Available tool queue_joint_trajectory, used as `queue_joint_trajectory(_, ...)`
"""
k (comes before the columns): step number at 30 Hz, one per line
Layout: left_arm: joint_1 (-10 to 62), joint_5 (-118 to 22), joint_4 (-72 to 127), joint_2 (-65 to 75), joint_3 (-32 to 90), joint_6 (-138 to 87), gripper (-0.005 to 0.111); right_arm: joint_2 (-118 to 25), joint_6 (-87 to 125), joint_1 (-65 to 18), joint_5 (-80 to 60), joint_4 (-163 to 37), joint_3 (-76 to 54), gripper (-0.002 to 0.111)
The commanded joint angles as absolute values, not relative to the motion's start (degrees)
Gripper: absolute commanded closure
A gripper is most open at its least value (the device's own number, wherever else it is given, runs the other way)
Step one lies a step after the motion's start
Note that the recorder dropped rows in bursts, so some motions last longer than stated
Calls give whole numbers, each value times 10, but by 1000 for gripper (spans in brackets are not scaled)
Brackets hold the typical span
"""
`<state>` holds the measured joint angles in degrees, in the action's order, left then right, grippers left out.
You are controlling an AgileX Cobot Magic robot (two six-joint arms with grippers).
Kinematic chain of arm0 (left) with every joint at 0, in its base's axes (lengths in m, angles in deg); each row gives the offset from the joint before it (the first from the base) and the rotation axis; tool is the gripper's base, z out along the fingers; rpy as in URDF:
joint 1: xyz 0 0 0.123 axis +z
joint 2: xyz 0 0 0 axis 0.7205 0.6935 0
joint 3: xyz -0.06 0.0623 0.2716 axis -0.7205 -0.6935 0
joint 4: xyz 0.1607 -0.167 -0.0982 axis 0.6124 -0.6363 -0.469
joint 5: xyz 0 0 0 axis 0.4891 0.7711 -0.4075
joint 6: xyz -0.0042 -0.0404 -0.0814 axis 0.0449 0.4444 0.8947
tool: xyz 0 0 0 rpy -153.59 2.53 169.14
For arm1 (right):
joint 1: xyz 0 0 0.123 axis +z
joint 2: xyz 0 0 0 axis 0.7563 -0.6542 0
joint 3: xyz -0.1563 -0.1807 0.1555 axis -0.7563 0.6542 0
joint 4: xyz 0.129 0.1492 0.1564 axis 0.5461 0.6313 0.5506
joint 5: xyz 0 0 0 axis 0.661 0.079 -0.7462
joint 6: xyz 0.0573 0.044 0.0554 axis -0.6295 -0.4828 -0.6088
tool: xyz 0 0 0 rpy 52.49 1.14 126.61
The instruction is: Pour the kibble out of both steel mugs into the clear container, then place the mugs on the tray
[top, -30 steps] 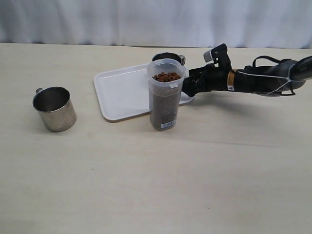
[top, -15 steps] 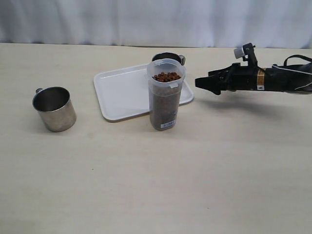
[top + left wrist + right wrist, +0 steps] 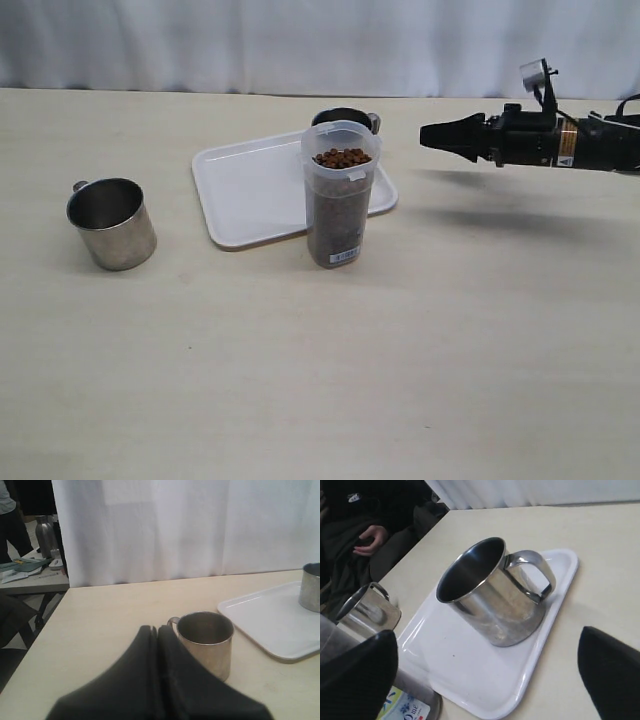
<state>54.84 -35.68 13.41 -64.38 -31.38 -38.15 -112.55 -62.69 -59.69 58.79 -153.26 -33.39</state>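
Note:
The clear container (image 3: 341, 200) stands in front of the white tray (image 3: 250, 190), filled with kibble (image 3: 342, 158) almost to its rim. One steel mug (image 3: 345, 118) stands upright and empty on the tray's far corner, also seen as the mug (image 3: 485, 600) on the tray (image 3: 470, 680). The second steel mug (image 3: 112, 222) sits empty on the table at the left, and appears as the mug (image 3: 207, 640) just beyond my left gripper (image 3: 157, 630), which is shut on nothing. My right gripper (image 3: 440, 135) hovers open to the right of the tray, apart from the mug; its jaws (image 3: 487, 632) are spread wide.
A white curtain (image 3: 320, 40) hangs behind the table. A side table (image 3: 35, 577) with a bottle stands beyond the left table edge. A seated person (image 3: 365, 540) is past the left edge. The container's label (image 3: 405, 707) shows near my right finger.
My right gripper has drawn back to the right and risen, away from the mug on the tray, which stays put. Container and left mug have not moved.

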Motion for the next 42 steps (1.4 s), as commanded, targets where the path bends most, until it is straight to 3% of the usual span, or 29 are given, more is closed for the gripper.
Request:
queue_joint_trajectory(1,546,-362,134,-645,-316,-381,107,-1119,-693,-597,596,-1537,-334,9)
queue_joint_trajectory(12,546,-362,134,-645,-316,-381,107,-1119,-758,-597,596,-1536,-334,11)
queue_joint_trajectory(14,546,-362,134,-645,-316,-381,107,-1119,-784,-597,596,-1539,-334,28)
queue_joint_trajectory(15,546,-362,134,-645,-316,-381,107,-1118,-779,-597,596,-1561,-334,54)
queue_joint_trajectory(16,546,-362,134,-645,-316,-381,107,-1117,-775,-597,596,-1573,-334,68)
queue_joint_trajectory(17,546,-362,134,-645,-316,-381,107,-1110,-767,-597,596,-1608,-334,104)
queue_joint_trajectory(23,546,-362,134,-645,-316,-381,107,-1028,-788,-597,592,-1626,-271,103)
queue_joint_trajectory(34,546,-362,134,-645,-316,-381,107,-789,-666,-597,300,-1548,69,103)
queue_joint_trajectory(42,546,-362,134,-645,-316,-381,107,-788,-666,-597,304,-1543,112,103)
